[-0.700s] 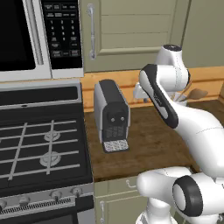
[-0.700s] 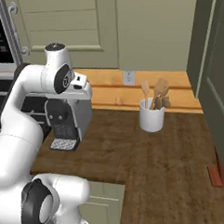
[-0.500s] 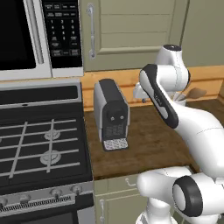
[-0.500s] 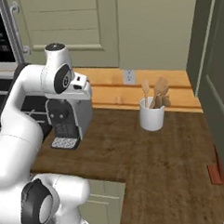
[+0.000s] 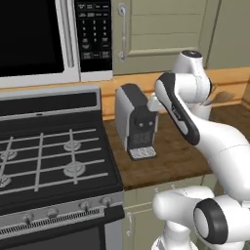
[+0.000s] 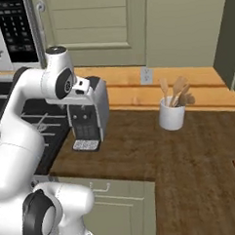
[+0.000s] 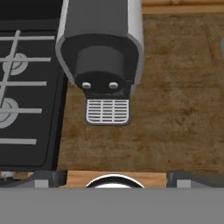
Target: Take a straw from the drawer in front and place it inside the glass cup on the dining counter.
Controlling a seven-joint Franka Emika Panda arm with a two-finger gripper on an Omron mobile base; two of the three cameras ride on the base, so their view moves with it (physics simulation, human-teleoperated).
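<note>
We found the gripper [image 7: 116, 178] hanging in front of the coffee machine [image 7: 103, 52], pointed down short of it, its two dark fingertips [image 7: 49, 177] spread wide apart with nothing between them: released, grasping nothing. In the hand view the machine's drip grille [image 7: 108, 110] lay just above the fingertips, on the dark wood worktop [image 7: 179, 109], with the gas stove [image 7: 26, 92] beside it. In the right base view the hand sat against the top front of the machine. The drawer [image 6: 124, 196] lay well below the claw, under the worktop's front edge, its sage-green front flush with the cabinet face and its slim silver handle [image 6: 101, 187] untouched. A white crock of wooden utensils [image 6: 172, 111] stood apart, further along the worktop.
</note>
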